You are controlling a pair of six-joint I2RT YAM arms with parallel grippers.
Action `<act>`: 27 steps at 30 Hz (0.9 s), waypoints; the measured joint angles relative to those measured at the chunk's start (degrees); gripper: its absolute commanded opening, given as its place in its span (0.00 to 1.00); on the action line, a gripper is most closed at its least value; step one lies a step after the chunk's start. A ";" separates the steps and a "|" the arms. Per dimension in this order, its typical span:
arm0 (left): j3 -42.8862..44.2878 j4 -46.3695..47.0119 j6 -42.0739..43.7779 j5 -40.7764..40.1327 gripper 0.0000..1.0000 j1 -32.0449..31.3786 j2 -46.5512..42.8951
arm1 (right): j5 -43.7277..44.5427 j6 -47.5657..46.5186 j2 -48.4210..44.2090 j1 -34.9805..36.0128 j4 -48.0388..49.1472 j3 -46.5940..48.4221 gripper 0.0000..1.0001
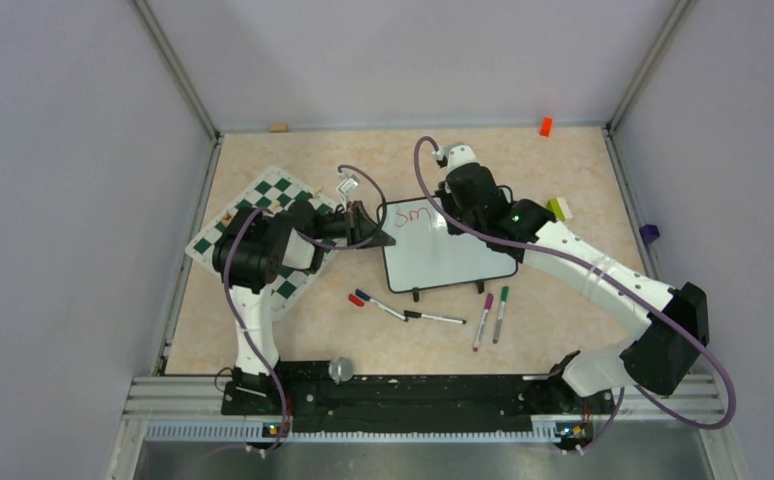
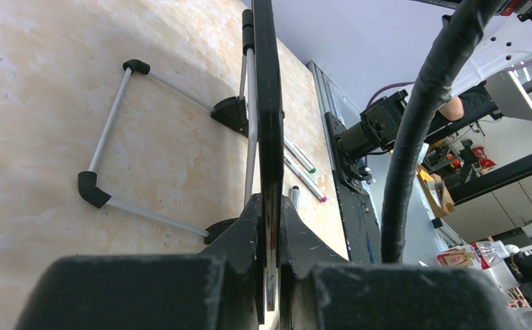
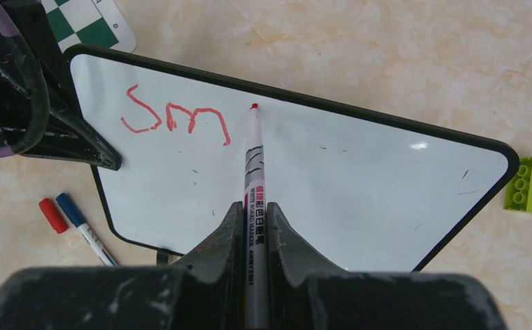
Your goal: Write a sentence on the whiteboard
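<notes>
Whiteboard (image 1: pixel 448 255) sits mid-table between the two arms, its left end just beside the chess mat (image 1: pixel 263 225) and its long edges askew to the table's sides. The left gripper (image 2: pixel 270 213) is closed narrowly on the board's thin black frame at the left end, the rim pinched between both fingers. From that wrist the board shows edge-on, with pale rods and black corner pieces reaching from its underside to the tabletop. The right gripper (image 3: pixel 255 213) is clamped on a red marker (image 3: pixel 255 172), barrel running straight out between the fingers and tip forward. The tip lies by the board's far rim, just right of the red lettering (image 3: pixel 174 118), which reads "Sm" in the far left corner. Whether the tip touches the surface cannot be told.

Right of the letters and toward the near rim the glossy white runs plain, apart from a few tiny dark specks. A yellow-green brick (image 3: pixel 528 184) lies just off the board's right corner, apart from the frame. Near the board's near edge lie a blue-capped marker (image 1: pixel 378 303) with a loose red cap (image 1: pixel 355 299) beside it, a black marker (image 1: pixel 435 318), and a purple marker (image 1: pixel 484 320) alongside a green marker (image 1: pixel 501 313). The far part of the table is open, with an orange block (image 1: pixel 545 126) against the back wall.
</notes>
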 measured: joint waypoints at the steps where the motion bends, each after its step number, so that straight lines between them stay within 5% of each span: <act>1: 0.00 0.00 0.00 0.00 0.00 0.00 0.00 | -0.13 0.00 0.00 0.00 0.00 0.00 0.00; 27: 0.00 0.04 0.00 0.02 0.00 0.00 0.02 | -0.76 0.04 -0.07 -0.02 -0.09 0.00 0.00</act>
